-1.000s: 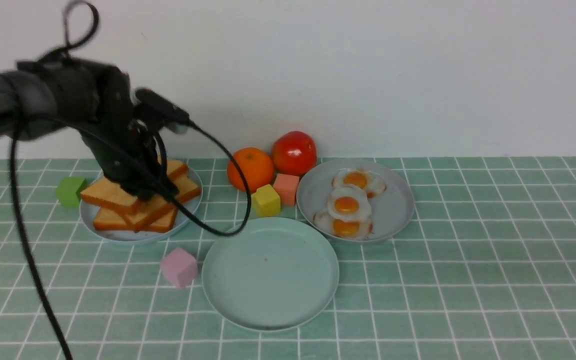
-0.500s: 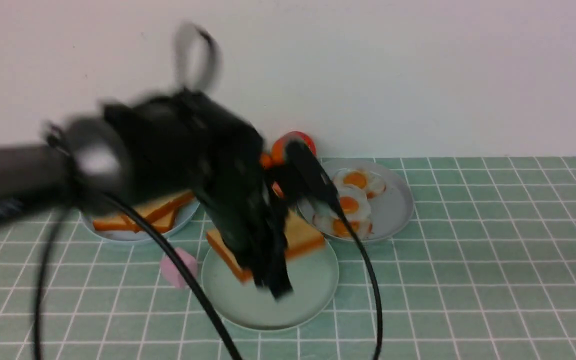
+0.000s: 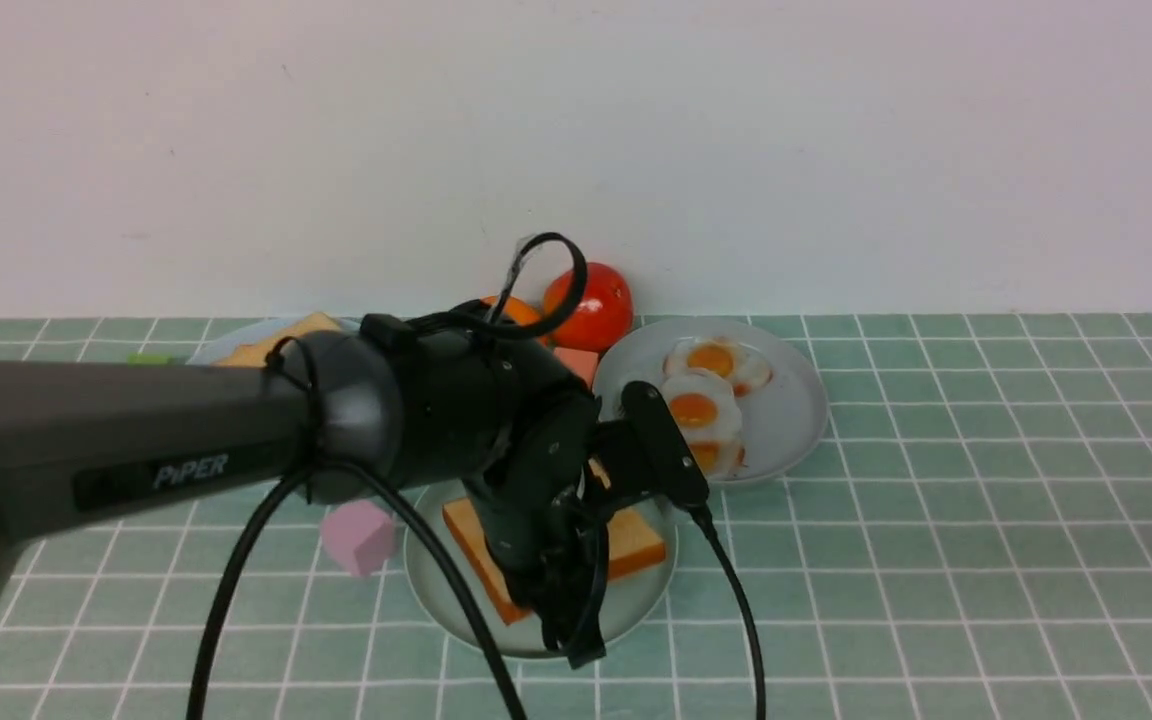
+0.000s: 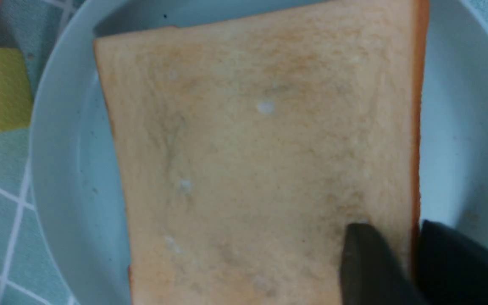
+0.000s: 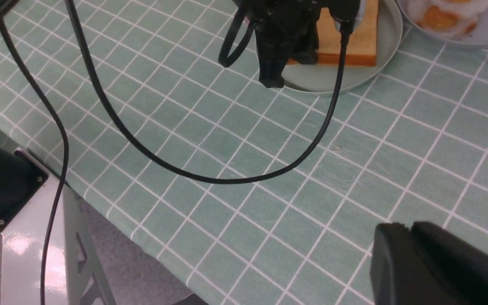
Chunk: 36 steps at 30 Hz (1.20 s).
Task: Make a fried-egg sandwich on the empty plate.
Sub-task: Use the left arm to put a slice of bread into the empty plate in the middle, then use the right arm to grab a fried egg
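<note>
Claw [image 4: 411,245] at toast's [image 4: 265,140] edge, toast lying flat

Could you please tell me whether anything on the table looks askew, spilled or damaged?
Nothing looks spilled or broken. The toast sits crooked on the mint-green plate, but within its rim. Its golden face has a few dark smudges and pale specks, which look like surface marks rather than damage.

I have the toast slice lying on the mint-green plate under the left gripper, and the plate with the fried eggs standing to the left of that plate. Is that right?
Not quite: the front view shows the grey plate with the fried eggs to the right of the mint-green plate, not left.
</note>
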Each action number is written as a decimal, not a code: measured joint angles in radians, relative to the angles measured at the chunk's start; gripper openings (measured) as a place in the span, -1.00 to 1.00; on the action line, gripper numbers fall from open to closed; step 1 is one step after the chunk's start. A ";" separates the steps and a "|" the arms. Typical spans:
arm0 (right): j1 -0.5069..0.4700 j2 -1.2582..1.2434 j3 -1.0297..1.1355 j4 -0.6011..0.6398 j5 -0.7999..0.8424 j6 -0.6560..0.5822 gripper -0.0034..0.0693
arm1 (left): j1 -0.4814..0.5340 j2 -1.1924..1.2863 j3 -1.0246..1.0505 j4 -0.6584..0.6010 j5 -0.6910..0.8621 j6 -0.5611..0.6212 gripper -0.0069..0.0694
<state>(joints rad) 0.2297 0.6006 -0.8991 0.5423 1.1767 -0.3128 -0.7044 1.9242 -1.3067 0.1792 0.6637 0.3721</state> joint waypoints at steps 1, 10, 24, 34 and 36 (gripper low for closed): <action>0.000 0.000 0.000 0.001 0.000 0.000 -0.71 | 0.000 0.000 0.000 0.000 0.000 -0.009 -0.19; 0.000 0.077 0.000 0.001 -0.038 0.047 -0.42 | -0.034 -0.158 0.000 -0.023 0.084 -0.180 0.67; 0.000 0.684 -0.070 0.109 -0.364 0.080 -0.08 | -0.082 -0.943 0.121 -0.060 0.099 -0.528 -0.85; -0.010 1.287 -0.479 0.210 -0.421 0.081 -0.08 | -0.083 -1.453 0.583 -0.066 -0.144 -0.620 -0.85; -0.017 1.339 -0.529 0.211 -0.406 0.089 -0.07 | -0.083 -1.462 0.600 -0.065 -0.159 -0.637 -0.85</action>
<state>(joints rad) 0.2123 1.9396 -1.4279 0.7528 0.7708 -0.2236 -0.7876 0.4620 -0.7063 0.1145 0.5051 -0.2654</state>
